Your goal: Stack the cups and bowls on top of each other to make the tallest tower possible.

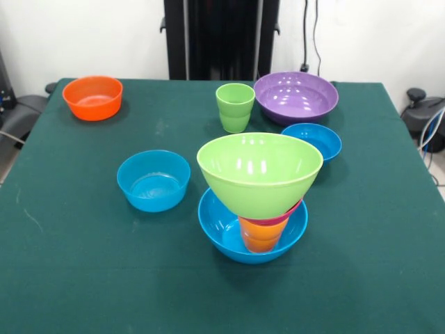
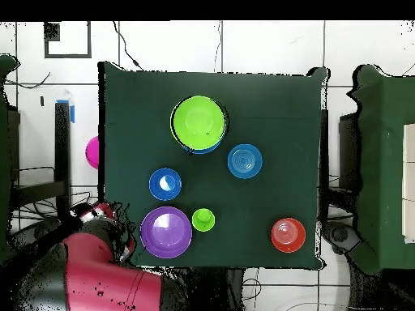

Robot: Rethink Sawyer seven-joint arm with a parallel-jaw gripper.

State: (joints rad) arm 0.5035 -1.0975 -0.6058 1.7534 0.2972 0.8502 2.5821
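Observation:
A tower stands near the table's front middle. A large blue bowl (image 1: 226, 233) holds an upright orange-yellow cup (image 1: 261, 235). A pink-red bowl (image 1: 286, 213) sits on the cup, only its rim showing, and a large lime green bowl (image 1: 259, 170) sits on top. In the overhead view the lime bowl (image 2: 198, 120) hides most of the tower. Loose on the table are a light green cup (image 1: 235, 106), a purple bowl (image 1: 295, 96), two small blue bowls (image 1: 154, 180) (image 1: 311, 140) and a small orange bowl (image 1: 92, 97). No gripper shows in the front view.
The red arm (image 2: 101, 271) is drawn back off the table's corner beside the purple bowl (image 2: 166, 232). The black pedestal (image 1: 221, 38) stands behind the far edge. A pink round thing (image 2: 92, 151) lies beyond the table's side edge.

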